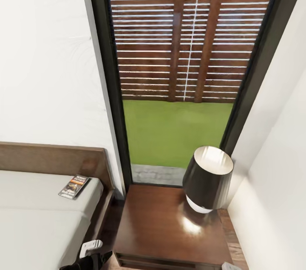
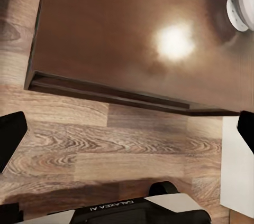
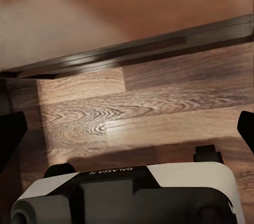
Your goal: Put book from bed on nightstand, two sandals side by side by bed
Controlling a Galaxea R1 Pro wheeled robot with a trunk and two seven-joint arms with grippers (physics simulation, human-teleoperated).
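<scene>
Both pincers [image 2: 127, 129] [image 3: 127, 129] gape wide, empty, fingertips cropped; book [image 1: 74, 186] lies on bed [image 1: 38, 219].

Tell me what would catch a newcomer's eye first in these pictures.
Probably the tall window straight ahead, with its slatted fence and green grass. Below it stands the glossy nightstand, with a dark-shaded lamp at its back right corner. The book lies on the bed to the left, near the headboard.

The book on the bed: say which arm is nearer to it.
Left. The left arm shows just below the book, beside the bed; the right arm sits past the nightstand.
</scene>
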